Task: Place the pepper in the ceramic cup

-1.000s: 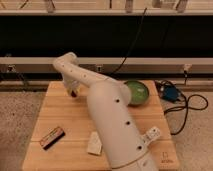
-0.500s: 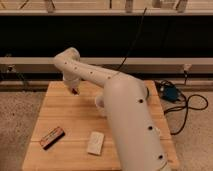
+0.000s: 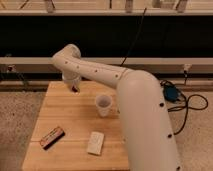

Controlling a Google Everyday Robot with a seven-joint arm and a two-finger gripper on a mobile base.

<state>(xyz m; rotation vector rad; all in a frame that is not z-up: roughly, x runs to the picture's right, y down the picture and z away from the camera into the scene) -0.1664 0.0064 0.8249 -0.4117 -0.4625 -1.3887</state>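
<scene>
1. A brown bar (image 3: 52, 137) lies left of and nearer than the cup (image 3: 103, 104), on the wooden table (image 3: 70, 115).
2. The gripper (image 3: 74, 89) hangs left of and behind the cup, a dark pepper (image 3: 75, 90) at its tip.
3. A pale packet (image 3: 95, 142) lies in front of the cup.
</scene>
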